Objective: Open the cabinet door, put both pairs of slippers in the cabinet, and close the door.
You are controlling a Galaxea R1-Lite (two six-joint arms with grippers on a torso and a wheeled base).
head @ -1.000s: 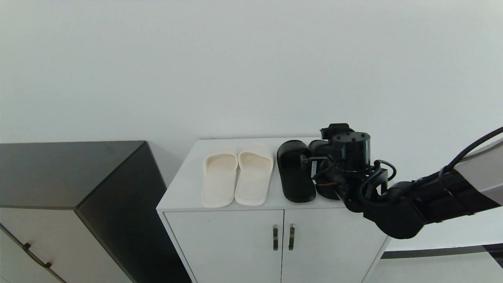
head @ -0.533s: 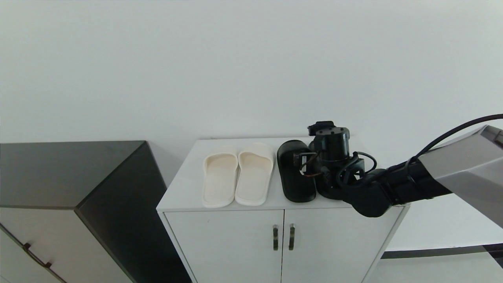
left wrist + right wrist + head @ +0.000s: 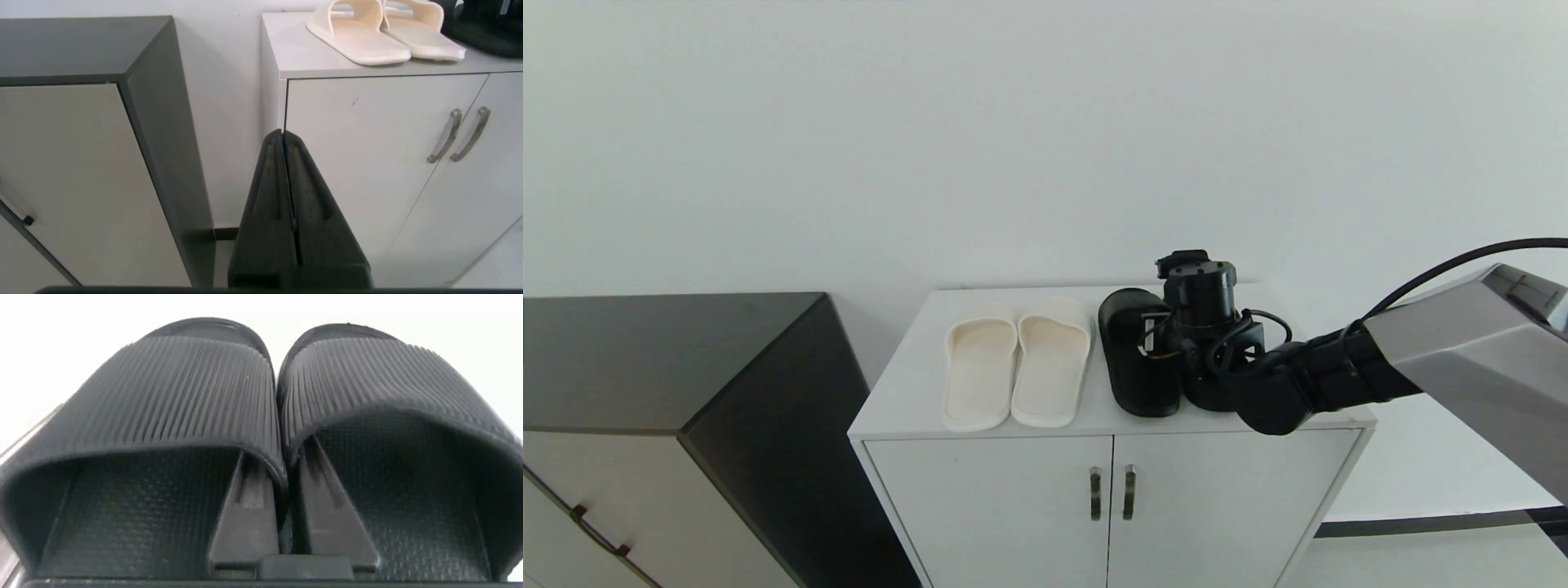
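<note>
Looking down my left wrist camera, I see the left gripper with its two fingers pressed flat together. It sits low, facing the gap between the dark cabinet and the white cabinet. Its two doors are closed, with their metal handles side by side at the centre seam. On the cabinet top, the cream slippers lie side by side toward the left, toes to the wall. The black slippers sit just beside them on the right. My right gripper has one finger inside each black slipper, clamped on the two inner walls where the pair touch.
</note>
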